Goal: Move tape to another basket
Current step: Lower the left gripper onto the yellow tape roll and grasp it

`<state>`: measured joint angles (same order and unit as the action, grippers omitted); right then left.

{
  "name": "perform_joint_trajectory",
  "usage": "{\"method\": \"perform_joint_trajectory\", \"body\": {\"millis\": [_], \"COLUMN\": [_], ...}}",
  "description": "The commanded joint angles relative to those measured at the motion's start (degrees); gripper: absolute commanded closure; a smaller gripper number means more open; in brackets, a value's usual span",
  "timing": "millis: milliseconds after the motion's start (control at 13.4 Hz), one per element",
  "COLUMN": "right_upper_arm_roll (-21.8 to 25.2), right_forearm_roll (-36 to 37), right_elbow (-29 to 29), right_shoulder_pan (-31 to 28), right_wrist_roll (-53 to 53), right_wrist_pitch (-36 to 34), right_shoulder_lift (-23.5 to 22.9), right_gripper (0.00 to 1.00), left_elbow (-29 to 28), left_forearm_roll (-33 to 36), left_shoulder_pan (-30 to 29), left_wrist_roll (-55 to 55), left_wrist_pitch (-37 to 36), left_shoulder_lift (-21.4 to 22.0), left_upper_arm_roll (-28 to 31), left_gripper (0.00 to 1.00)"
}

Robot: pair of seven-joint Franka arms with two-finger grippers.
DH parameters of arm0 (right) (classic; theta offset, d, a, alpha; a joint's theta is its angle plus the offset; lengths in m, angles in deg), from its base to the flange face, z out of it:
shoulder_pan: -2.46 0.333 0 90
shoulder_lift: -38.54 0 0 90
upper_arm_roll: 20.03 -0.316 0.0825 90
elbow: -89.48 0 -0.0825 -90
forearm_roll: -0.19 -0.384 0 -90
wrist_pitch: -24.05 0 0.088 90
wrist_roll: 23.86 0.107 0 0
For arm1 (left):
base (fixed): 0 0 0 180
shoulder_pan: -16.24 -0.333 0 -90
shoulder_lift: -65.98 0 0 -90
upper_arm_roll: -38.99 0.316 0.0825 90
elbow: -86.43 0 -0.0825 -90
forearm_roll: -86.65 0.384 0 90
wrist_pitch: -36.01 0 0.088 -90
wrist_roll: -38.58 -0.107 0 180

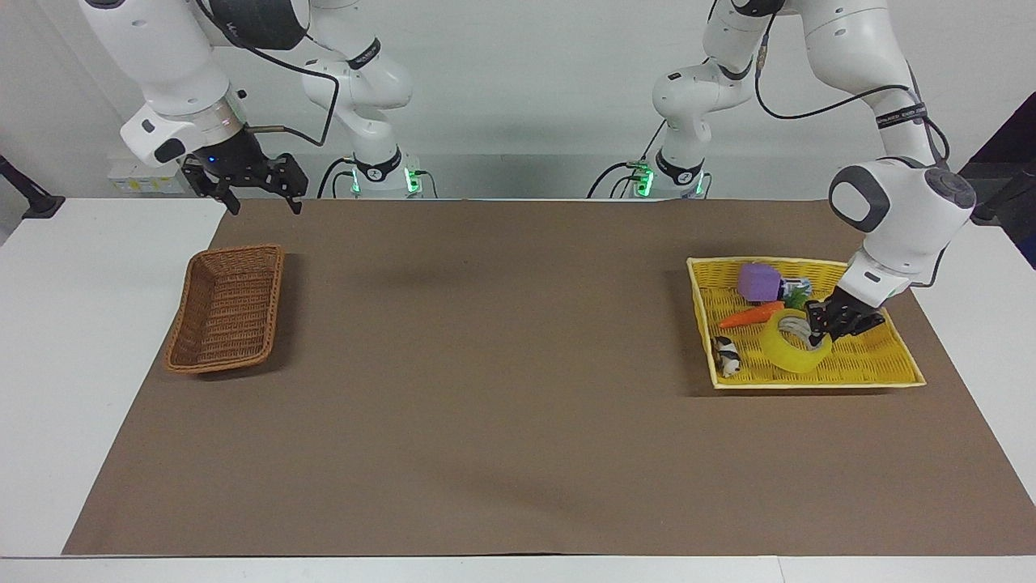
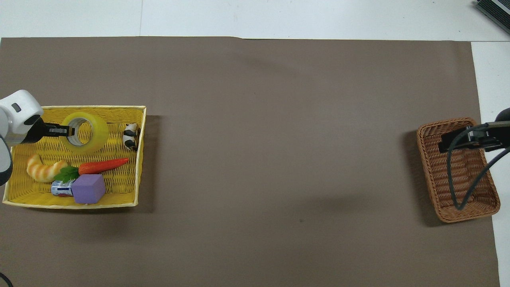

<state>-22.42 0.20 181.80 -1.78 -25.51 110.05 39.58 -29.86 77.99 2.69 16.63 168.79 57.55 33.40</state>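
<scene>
The yellow tape roll (image 1: 787,353) is in the yellow tray (image 1: 882,356) at the left arm's end of the table. My left gripper (image 1: 814,330) is shut on the roll's wall, one finger inside the pale core and one outside, and holds it tilted over the tray. In the overhead view the tape (image 2: 98,133) and the left gripper (image 2: 70,130) show over the tray's part farthest from the robots. The brown wicker basket (image 1: 182,328) (image 2: 428,167) sits empty at the right arm's end. My right gripper (image 1: 263,201) hangs open in the air by that basket.
The yellow tray (image 2: 119,115) also holds an orange carrot toy (image 2: 105,165), a purple cube (image 2: 88,189), a croissant toy (image 2: 44,169), a small can (image 2: 59,189) and a black-and-white cow figure (image 2: 130,136). Brown paper (image 1: 486,364) covers the table between the two baskets.
</scene>
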Motion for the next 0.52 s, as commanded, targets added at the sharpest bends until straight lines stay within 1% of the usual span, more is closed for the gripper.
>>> {"method": "perform_joint_trajectory", "body": {"millis": [0,150,300,449], "right_upper_arm_roll": [-0.1,-0.1,-0.2,-0.2], "right_forearm_roll": [-3.7,-8.1,-12.6,-16.3], "right_elbow": [5.8,9.6,12.3,15.1], "right_shoulder_pan": [-0.3,-0.3,-0.1,3.4], "right_wrist_roll": [1.4,1.1,0.6,1.0], "right_wrist_pitch": [3.7,7.8,11.7,17.3], "right_shoulder_lift": [1.8,1.8,1.8,1.8], "right_gripper": [0.0,0.0,0.0,0.0], "left_elbow": [-0.4,-0.4,-0.8,-0.8], "left_forearm_roll": [-5.4,-7.3,-9.7,-9.7], "left_shoulder_pan": [2.1,4.4,7.7,13.0], "left_wrist_roll": [-0.5,-0.5,1.2,8.6], "left_wrist_pitch": [-3.6,-5.8,-6.3,-5.7], "left_shoulder_lift": [4.8,6.5,6.9,6.9], "left_upper_arm_roll": [0.5,0.5,0.5,0.5], "left_gripper": [1.0,1.0,1.0,1.0]}}
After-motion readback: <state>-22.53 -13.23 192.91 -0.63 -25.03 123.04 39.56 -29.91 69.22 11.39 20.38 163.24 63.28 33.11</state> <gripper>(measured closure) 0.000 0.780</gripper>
